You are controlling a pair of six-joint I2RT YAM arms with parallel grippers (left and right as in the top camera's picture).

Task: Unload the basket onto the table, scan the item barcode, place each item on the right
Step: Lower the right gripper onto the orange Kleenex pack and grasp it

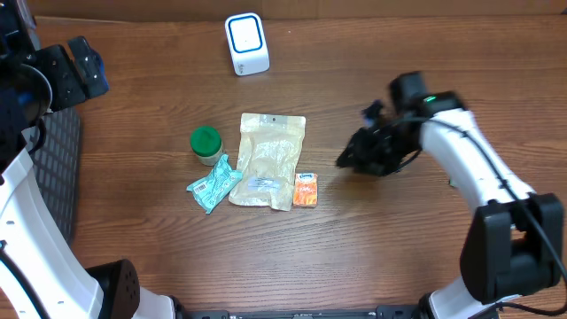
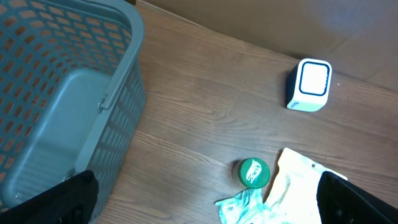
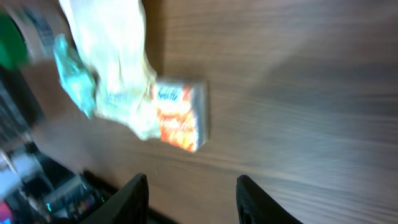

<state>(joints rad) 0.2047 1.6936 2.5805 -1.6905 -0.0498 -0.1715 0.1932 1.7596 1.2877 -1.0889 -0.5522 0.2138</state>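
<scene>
A white scanner with a blue face stands at the back of the table. In the middle lie a green-lidded jar, a beige pouch, a teal packet and a small orange box. My right gripper hovers just right of the orange box, open, with nothing between its fingers. My left gripper stays at the far left, wide open and empty.
A grey-blue mesh basket sits at the table's left edge, below my left arm. Bare wood lies to the right of the orange box and in front of the items.
</scene>
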